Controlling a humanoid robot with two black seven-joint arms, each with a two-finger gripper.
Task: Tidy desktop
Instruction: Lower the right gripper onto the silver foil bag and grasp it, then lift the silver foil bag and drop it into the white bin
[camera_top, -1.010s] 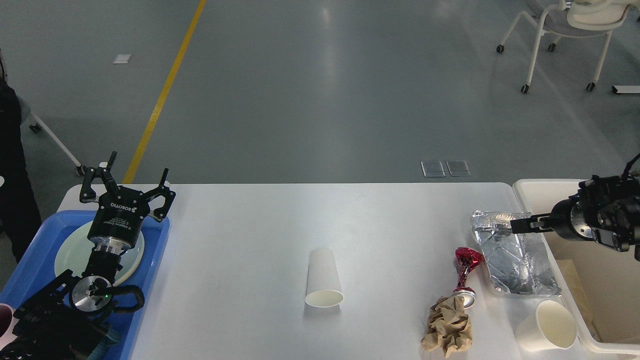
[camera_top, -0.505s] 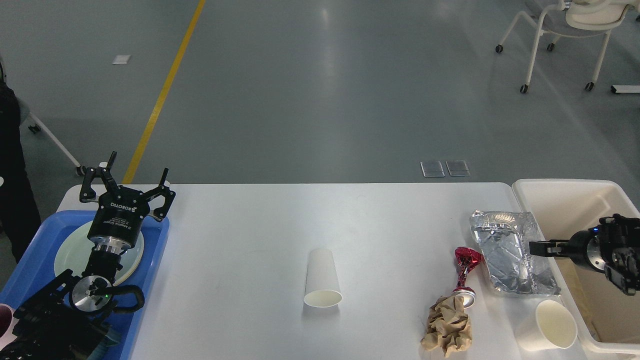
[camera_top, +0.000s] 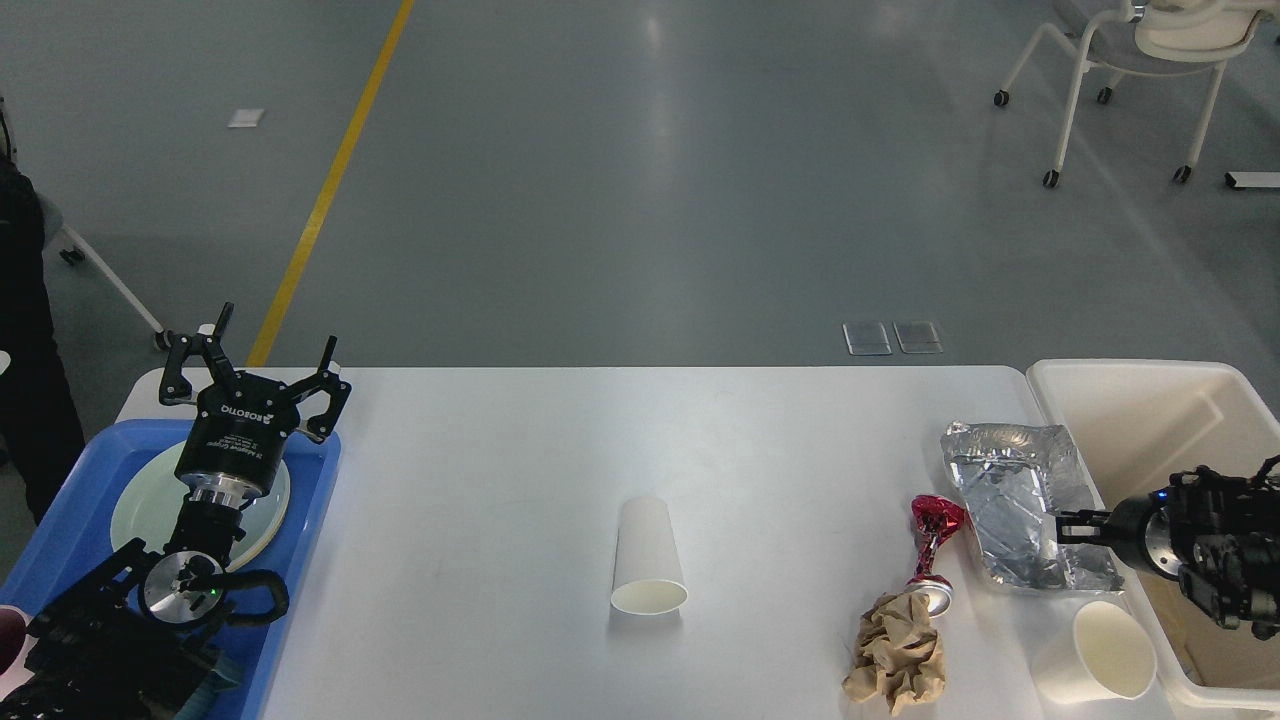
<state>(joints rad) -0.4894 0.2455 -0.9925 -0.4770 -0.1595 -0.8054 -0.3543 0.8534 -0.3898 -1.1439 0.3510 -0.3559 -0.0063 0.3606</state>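
Since the earlier frames the right gripper (camera_top: 1072, 524) has been drawn back from the far end of the foil tray (camera_top: 1025, 505) and brought nearer, and is now seen at the tray's near right edge, over the rim of the cream bin (camera_top: 1130, 385). Its fingers are seen small and dark, close together; whether it is parted or clamped cannot be told. The left gripper (camera_top: 257, 367) is unchanged: it is held above the blue tray (camera_top: 60, 500) and the pale plate (camera_top: 135, 510), its fingers spread wide with nothing between them.

The desktop (camera_top: 520, 470) is seen spanning the middle of the view, with the blue tray at its left end and the bin at its right end. On it are noted: a white paper cup (camera_top: 647, 557) lying on its side near the middle, mouth toward the viewer; a crushed red can (camera_top: 932, 548) just left of the foil tray; a crumpled brown paper (camera_top: 897, 655) touching the can's near end; and a second paper cup (camera_top: 1098, 655) standing upright at the near right corner, just beside the bin.
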